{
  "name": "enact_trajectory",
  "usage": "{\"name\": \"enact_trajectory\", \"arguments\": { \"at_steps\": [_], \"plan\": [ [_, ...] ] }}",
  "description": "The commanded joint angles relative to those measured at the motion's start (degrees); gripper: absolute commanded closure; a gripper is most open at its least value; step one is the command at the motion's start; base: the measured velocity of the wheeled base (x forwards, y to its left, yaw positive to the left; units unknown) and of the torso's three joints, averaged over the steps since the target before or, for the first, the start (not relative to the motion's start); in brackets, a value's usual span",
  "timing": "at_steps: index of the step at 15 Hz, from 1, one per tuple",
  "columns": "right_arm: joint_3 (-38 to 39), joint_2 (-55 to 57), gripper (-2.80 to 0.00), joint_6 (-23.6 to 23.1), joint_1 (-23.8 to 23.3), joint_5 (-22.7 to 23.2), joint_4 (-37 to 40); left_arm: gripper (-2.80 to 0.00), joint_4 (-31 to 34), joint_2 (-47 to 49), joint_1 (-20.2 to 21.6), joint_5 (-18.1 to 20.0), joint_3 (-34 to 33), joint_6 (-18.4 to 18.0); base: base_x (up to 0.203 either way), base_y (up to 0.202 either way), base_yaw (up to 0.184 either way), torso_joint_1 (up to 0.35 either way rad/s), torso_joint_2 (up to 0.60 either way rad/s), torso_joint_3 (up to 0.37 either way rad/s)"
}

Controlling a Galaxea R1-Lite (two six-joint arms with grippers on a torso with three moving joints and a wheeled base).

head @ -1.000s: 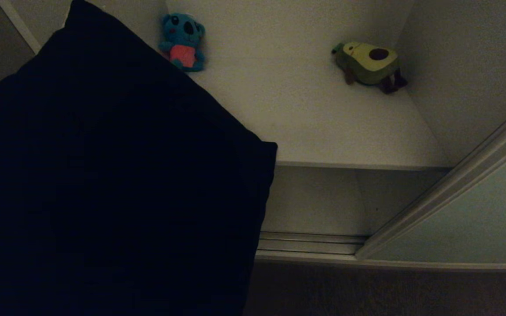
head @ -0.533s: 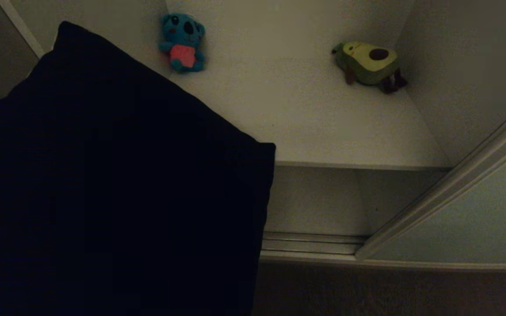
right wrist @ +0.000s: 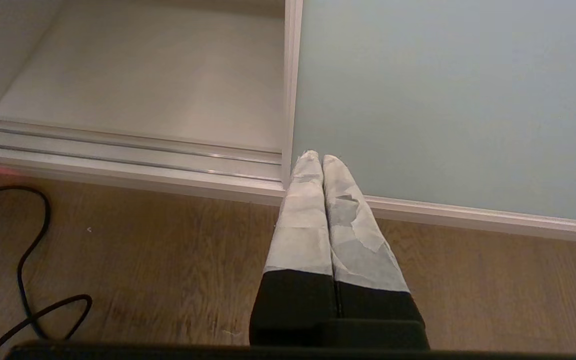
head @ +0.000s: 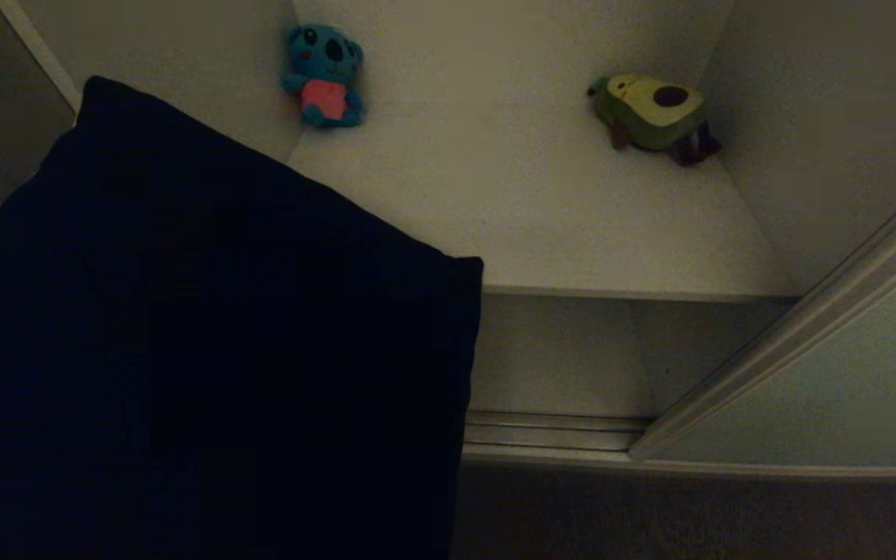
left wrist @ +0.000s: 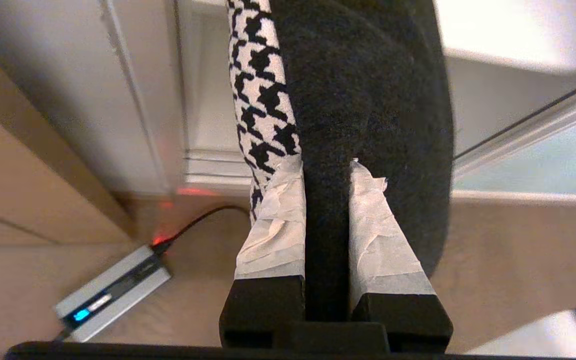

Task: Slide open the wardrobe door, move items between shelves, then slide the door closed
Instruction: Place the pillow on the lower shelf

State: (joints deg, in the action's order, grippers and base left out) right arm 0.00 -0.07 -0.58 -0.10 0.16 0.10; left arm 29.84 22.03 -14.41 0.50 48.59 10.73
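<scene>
A cushion [head: 207, 350], dark on the side facing the head view, fills the lower left of that view in front of the open wardrobe. In the left wrist view the same cushion [left wrist: 368, 90] shows a black side and a houndstooth side, and my left gripper [left wrist: 327, 167] is shut on its edge with the taped fingers [left wrist: 273, 220] pressing either side. The shelf [head: 572, 225] lies behind and to the right of it. The sliding wardrobe door [head: 845, 389] stands slid to the right. My right gripper [right wrist: 316, 157] is shut and empty, low by the door's [right wrist: 443, 100] edge.
A blue koala plush [head: 323, 74] and an avocado plush [head: 650, 113] sit at the back of the shelf. Silver floor rails [head: 549, 432] run below it. A silver-grey power brick [left wrist: 110, 290] with a cable lies on the wood floor [right wrist: 118, 260].
The cushion has sunk and shifted a little left in the head view, uncovering more of the shelf and the wardrobe's left side wall beside the koala plush. Nothing else moved.
</scene>
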Motion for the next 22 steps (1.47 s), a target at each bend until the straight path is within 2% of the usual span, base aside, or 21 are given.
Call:
{"name": "enact_trajectory", "arguments": {
  "at_steps": [1,3,4,15,22],
  "plan": [
    [0.23,0.07,0.0,-0.03,0.01,0.02,-0.01,0.0,-0.05,-0.59,0.1,-0.36,-3.06,-0.93,0.0,0.0,0.0,0.0,0.0,0.0],
    [0.18,0.07,0.0,-0.03,0.01,0.02,-0.01,0.0,0.09,-1.42,0.19,-1.33,-5.33,-5.67,0.0,0.0,0.0,0.0,0.0,0.0],
    [0.18,0.07,0.0,-0.03,0.01,0.02,-0.01,0.0,-0.38,-1.69,0.48,-1.33,-5.82,-6.58,0.0,0.0,0.0,0.0,0.0,0.0],
    [0.18,0.07,0.0,-0.03,0.01,0.02,-0.01,0.0,-0.75,-0.18,1.96,0.11,-3.98,-6.59,0.0,0.0,0.0,0.0,0.0,0.0],
    [0.18,0.07,0.0,-0.03,0.01,0.02,-0.01,0.0,-0.84,0.82,1.95,0.11,-2.54,-6.42,-0.175,0.0,-0.001,-0.001,0.0,0.003]
  ]
}}
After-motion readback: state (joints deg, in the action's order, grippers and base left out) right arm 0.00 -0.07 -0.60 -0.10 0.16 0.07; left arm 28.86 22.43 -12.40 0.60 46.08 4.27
